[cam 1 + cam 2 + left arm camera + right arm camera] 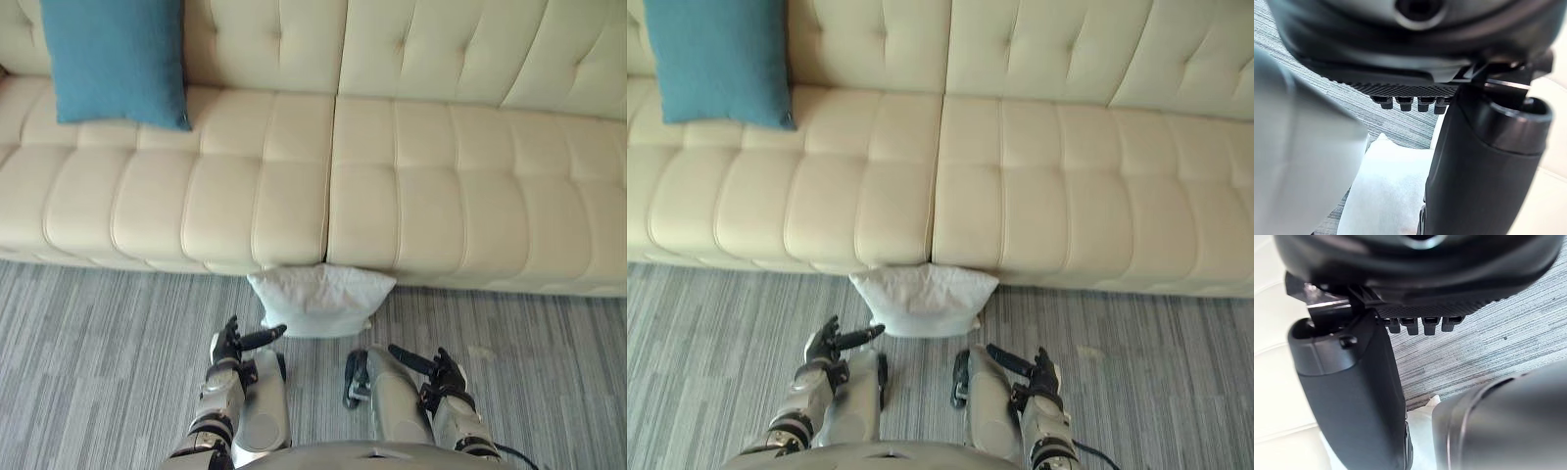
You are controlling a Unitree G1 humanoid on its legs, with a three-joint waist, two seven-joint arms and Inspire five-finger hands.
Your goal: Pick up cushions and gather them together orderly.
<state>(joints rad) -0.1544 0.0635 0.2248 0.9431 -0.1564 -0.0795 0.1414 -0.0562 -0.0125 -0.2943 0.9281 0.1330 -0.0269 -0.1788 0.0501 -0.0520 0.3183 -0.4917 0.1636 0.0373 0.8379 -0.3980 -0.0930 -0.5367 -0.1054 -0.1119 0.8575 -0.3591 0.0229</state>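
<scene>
White cushion: on floor, back edge leaning against sofa front, at its mid seam
Blue cushion: on sofa far left, leaning on backrest, well apart from white one
Long axis: left-right, along sofa front
L hand: relaxed, empty, thumb near cushion's left corner; nearer
R hand: relaxed, empty, further back
Next, prob: both reach fwd; cushion lies ahead, between them

I see a cream sofa in smooth, tufted leather-like upholstery, a matt woven-cloth teal cushion, a crinkled white fabric cushion, and rough striped carpet.
</scene>
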